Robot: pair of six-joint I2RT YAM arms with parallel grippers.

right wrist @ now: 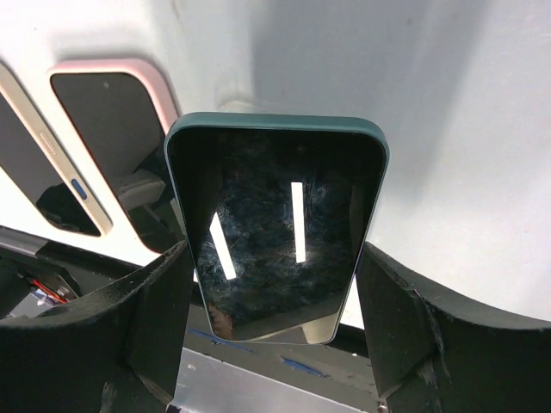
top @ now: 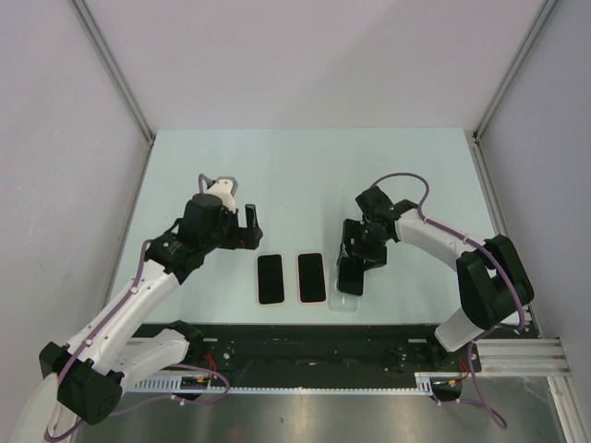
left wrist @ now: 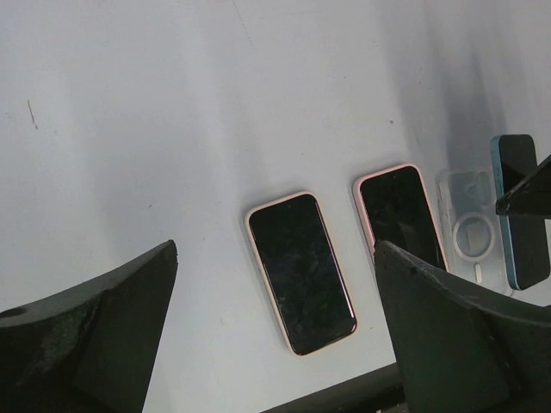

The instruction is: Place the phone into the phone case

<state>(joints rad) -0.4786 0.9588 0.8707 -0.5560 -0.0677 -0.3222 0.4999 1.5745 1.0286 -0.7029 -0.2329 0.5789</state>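
Observation:
A blue-edged phone [right wrist: 275, 198] with a dark screen sits between the fingers of my right gripper [right wrist: 274, 249], which is shut on its long sides. In the top view the right gripper [top: 354, 258] holds the phone [top: 351, 277] tilted over the clear phone case [top: 343, 302] near the table's front edge. The left wrist view shows the clear case [left wrist: 469, 237] with its white ring lying flat and the phone [left wrist: 521, 215] over its right side. My left gripper [top: 251, 224] is open and empty, above the table behind the left pink-cased phone.
Two dark-screened phones in pink cases [top: 270, 279] [top: 311, 277] lie side by side left of the clear case, also seen in the left wrist view [left wrist: 301, 271] [left wrist: 400, 215]. The black rail [top: 305, 346] runs along the table's front edge.

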